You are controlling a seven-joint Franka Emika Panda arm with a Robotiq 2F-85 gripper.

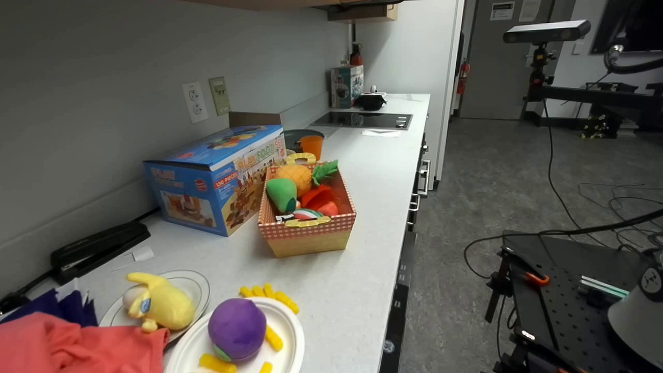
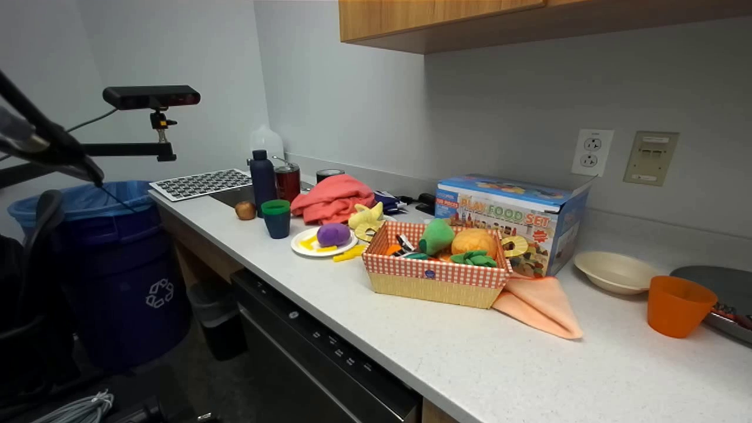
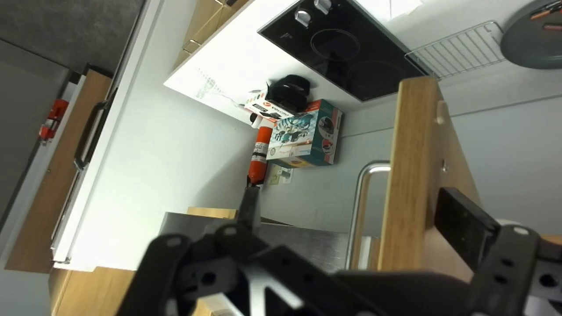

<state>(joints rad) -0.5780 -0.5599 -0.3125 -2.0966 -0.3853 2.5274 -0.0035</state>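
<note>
In the wrist view my gripper (image 3: 350, 193) stands open, its two black fingers wide apart. A wooden cabinet door (image 3: 406, 175), seen nearly edge-on, rises between them. The door's silver bar handle (image 3: 361, 210) also lies inside the gap, on the side towards the left finger. Close by the door's broad face is the right finger (image 3: 461, 224); whether it touches cannot be told. The left finger (image 3: 250, 204) is well clear of the handle. Neither exterior view shows the gripper.
Overhead cabinets (image 2: 446, 29) hang above the counter. On it are a checkered basket (image 1: 305, 243) of plush food, a play food box (image 1: 197, 176), an orange cup (image 2: 678, 305) and a black cooktop (image 3: 333, 48). A teal box (image 3: 307, 136) and red extinguisher (image 3: 260, 153) stand beyond.
</note>
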